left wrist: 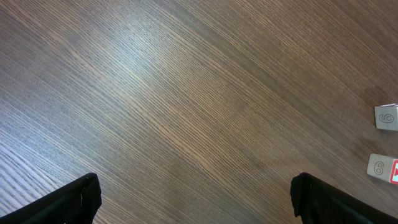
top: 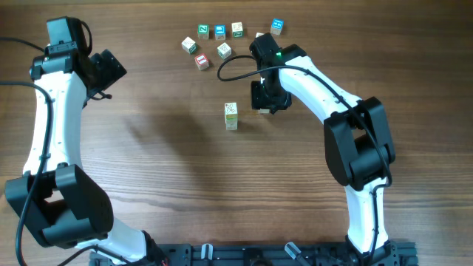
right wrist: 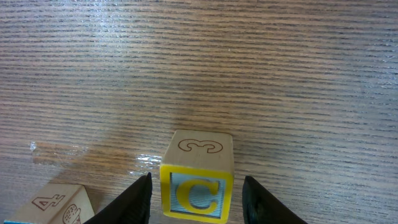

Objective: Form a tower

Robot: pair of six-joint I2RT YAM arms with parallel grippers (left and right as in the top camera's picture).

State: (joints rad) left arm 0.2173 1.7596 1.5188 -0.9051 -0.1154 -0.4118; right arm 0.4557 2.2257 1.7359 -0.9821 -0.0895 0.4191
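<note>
While the left gripper (left wrist: pixel 194 183) hangs with jaws wide apart, the right gripper (right wrist: pixel 196 186) holds its jaws loosely around a yellow cube (right wrist: pixel 199 149), near the tower (top: pixel 231 116).

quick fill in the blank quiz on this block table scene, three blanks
1. The cube between the fingers of the right gripper shows the letter ___ on its yellow-framed face.
2. The pale face of that cube just above the letter carries the digit ___.
3. The left gripper, jaws wide apart over the table, holds ___.

Missing words: C; 3; nothing
</note>
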